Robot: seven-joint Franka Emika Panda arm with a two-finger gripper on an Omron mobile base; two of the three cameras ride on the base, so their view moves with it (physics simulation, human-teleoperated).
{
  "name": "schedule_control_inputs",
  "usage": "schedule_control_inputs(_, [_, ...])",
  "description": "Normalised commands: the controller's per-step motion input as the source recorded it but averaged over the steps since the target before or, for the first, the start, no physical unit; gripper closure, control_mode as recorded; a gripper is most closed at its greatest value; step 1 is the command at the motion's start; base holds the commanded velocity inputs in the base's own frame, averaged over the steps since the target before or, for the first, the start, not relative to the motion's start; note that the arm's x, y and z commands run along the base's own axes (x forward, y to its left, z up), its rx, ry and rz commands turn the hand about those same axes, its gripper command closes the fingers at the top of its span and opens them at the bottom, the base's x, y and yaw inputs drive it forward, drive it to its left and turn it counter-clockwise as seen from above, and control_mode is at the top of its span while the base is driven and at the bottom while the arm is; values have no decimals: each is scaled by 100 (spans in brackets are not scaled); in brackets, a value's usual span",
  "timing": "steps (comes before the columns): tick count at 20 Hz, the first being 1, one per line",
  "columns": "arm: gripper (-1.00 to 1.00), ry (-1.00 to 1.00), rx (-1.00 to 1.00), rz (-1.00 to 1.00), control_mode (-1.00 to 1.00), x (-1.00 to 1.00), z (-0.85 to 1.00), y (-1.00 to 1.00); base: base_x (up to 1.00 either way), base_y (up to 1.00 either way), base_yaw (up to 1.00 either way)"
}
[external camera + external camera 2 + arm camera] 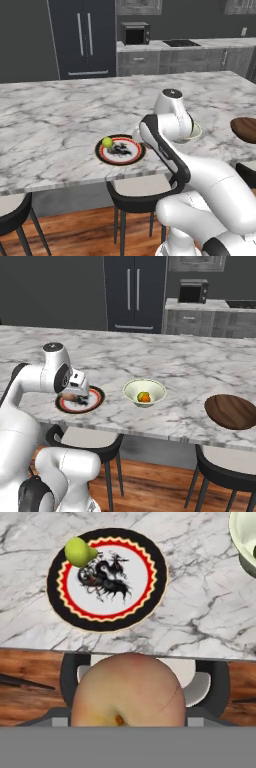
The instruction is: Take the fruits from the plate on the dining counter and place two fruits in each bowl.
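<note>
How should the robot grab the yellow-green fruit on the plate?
Pinch the yellow-green fruit across its fat round body, coming straight down from above. It lies low on the flat rim of the plate with nothing beside it; its narrower end would probably slip.

A home kitchen: fridge (84, 37), microwave (135, 33), marble dining counter (55, 125), stools (137, 192).

Glossy white rounded arm (200, 185) — dark joint bands, grey-capped elbow.

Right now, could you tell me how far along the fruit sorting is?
Done: two fruits, orange and green, sit in the cream bowl. In hand: the tool grips a tan fruit. Left: that fruit and the yellow-green fruit on the plate go into the wooden bowl.
</note>
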Motion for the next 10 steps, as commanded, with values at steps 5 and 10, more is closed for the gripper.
schedule_control_inputs(5, [100, 0, 0, 0, -100, 0, 0, 0, 0, 0, 0])
schedule_control_inputs(10, [100, 0, 0, 0, 100, 0, 0, 0, -15, -22, 0])
